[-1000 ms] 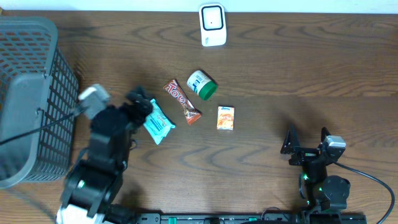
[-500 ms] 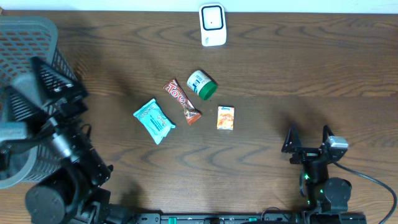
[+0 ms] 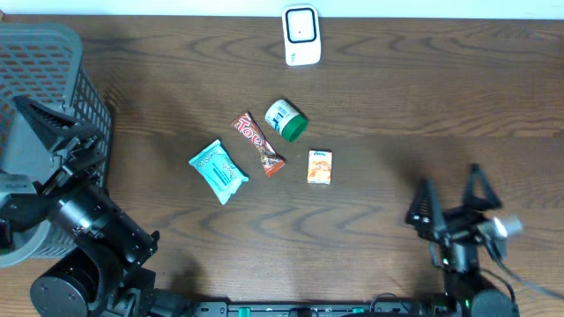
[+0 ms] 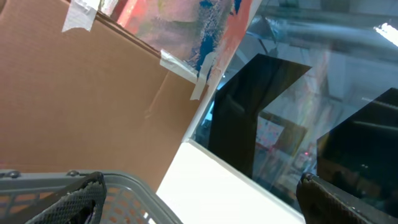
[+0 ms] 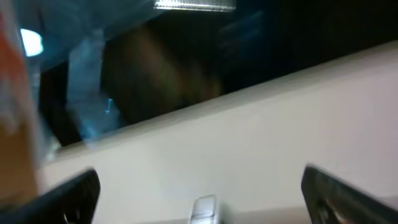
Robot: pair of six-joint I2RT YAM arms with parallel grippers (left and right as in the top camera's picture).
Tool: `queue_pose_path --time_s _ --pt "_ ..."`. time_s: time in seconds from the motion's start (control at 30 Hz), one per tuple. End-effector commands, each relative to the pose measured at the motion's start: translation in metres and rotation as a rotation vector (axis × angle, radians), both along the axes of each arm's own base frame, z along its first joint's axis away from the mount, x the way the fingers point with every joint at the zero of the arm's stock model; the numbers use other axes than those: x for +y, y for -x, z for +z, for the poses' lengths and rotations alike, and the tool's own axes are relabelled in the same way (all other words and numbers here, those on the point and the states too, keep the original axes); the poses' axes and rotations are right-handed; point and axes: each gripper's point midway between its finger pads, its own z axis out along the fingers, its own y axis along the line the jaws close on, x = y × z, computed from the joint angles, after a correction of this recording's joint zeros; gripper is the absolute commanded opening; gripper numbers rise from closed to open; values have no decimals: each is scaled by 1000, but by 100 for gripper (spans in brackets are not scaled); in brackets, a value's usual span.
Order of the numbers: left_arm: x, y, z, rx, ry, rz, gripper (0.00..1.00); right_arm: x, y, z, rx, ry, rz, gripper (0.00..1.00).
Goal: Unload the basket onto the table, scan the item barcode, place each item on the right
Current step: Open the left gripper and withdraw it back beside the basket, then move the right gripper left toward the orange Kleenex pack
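Fingers of right gripper (image 3: 451, 201): spread wide, nothing between them; sat at lower right of the overhead frame, well apart from the goods.
Right wrist view: blurred; two dark fingertips in the bottom corners, a pale wall and a dark band beyond.
Fingers of left gripper (image 3: 60, 130): spread wide, empty; raised at left of the overhead frame, against the near side of the grey basket (image 3: 35, 40).
Left wrist view: basket rim at bottom left, brown cardboard with tape above it.
Teal packet (image 3: 218, 171): lay flat left of centre on the table (image 3: 397, 106), tilted, untouched.
Orange carton (image 3: 320, 166): lay flat just right of centre, apart from the others.
Chocolate bar (image 3: 258, 143): lay on a diagonal between packet and carton, its lower end just beside the packet's right corner.
Green-lidded tub (image 3: 285, 120): lay on its side just right of the bar's upper end; contact could not be told.
White scanner (image 3: 300, 35): stood at top centre, well apart from the four items.
Barcodes: too small to make out on any item.
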Motion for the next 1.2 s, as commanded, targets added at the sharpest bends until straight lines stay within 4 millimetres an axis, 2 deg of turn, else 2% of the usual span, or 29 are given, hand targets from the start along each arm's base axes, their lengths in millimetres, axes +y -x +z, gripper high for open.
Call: queue_pose_path --time_s 0.0,0.07,0.13,0.23,0.43,0.53,0.6,0.7,0.87,0.93,0.97,1.0,1.07,1.17 --pt "5 6 1 27 -8 40 98 39 -5 -48 255 -96 276 99" --pt "5 5 0 34 -13 42 98 51 -5 -81 421 -119 357 99" --pt "5 6 0 34 -13 42 98 63 0 -99 522 -118 433 99" --pt "5 6 0 36 -14 42 98 68 2 -106 616 -153 464 99" --pt "1 -1 -2 68 -45 23 98 60 3 -114 887 -233 389 99" --pt "1 0 -2 67 -45 23 98 63 10 -104 1016 -229 402 99" --pt "1 -1 -2 68 -45 23 98 70 13 -86 1058 -217 452 99" --pt "1 0 -2 67 -45 23 98 77 8 -55 1025 -189 509 99" --pt "-2 -2 0 61 -60 6 98 75 -5 -35 963 -174 496 99" --pt "-2 -2 1 59 -61 4 98 75 -10 -25 964 -282 497 99" --pt "-2 -1 1 58 -61 4 98 76 -11 -21 951 -293 509 93" --pt "-2 0 2 55 -60 4 98 79 -12 -13 918 -284 529 82" --pt "-1 3 3 46 -57 4 98 84 -10 -6 887 -258 572 77" --pt "2 11 6 24 -49 4 98 84 -7 -18 964 -313 559 94"
